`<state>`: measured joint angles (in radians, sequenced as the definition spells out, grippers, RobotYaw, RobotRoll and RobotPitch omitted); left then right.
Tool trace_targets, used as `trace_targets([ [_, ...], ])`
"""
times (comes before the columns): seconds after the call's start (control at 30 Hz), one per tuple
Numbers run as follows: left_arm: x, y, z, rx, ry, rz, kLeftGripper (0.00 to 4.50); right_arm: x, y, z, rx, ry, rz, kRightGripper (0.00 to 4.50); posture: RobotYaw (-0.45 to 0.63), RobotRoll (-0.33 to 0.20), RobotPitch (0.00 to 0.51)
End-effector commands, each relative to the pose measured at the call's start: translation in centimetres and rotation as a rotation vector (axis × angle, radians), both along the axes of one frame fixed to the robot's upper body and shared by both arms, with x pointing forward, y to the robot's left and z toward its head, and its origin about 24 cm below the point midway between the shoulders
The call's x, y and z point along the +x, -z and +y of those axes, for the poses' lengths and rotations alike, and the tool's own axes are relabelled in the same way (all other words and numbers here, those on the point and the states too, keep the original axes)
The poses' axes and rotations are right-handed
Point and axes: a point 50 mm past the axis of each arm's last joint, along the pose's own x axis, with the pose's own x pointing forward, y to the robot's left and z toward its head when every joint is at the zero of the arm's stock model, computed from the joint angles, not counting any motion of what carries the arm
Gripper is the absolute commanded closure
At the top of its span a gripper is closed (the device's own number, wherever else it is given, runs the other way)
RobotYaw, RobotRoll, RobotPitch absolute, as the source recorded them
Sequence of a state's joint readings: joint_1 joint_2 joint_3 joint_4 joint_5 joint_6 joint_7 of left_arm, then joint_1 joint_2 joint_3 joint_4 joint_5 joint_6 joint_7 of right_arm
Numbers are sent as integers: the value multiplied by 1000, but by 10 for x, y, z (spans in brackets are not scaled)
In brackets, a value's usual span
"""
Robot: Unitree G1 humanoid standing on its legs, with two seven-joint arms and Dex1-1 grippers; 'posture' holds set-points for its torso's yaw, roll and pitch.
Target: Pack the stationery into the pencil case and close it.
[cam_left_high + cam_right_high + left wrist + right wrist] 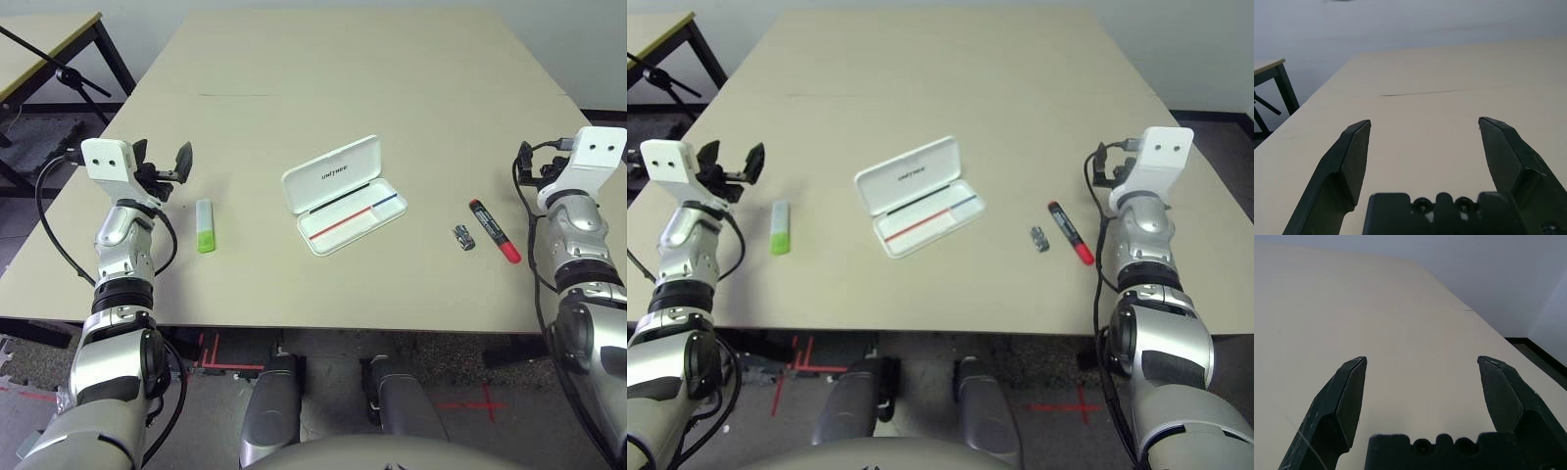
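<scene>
Fig.: pencil case [345, 196] open at frame centre. Green stick [205, 226] lies lengthwise up-down, just right of left gripper [168, 168], the nearer arm. Marker [493, 231] and silvery piece [462, 237] lie left of right gripper [1420, 382] (both jaws wide, empty).

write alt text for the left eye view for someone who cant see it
An open white pencil case lies in the middle of a beige table, with a red and blue pencil in it. A green and white stick lies to its left; a small silvery piece and a red marker lie to its right. The left gripper and right gripper hover open at the sides, holding nothing.
</scene>
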<state>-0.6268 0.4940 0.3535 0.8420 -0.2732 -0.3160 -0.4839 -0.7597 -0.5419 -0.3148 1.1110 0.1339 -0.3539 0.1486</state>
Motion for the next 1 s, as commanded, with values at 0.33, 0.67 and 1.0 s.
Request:
trace_targets([
  [0.33,-1,1,-3,7,14,0,63,-4,4,-3,-14,-28,16,0,85,0,93],
  [0.67,-3,-9,2,21,37,-10,63,0,-13,4,-48,-418,118,0,55,0,107],
  [1.0,-18,-21,1,66,162,7,63,-12,-15,14,-141,-842,345,0,65,0,104],
])
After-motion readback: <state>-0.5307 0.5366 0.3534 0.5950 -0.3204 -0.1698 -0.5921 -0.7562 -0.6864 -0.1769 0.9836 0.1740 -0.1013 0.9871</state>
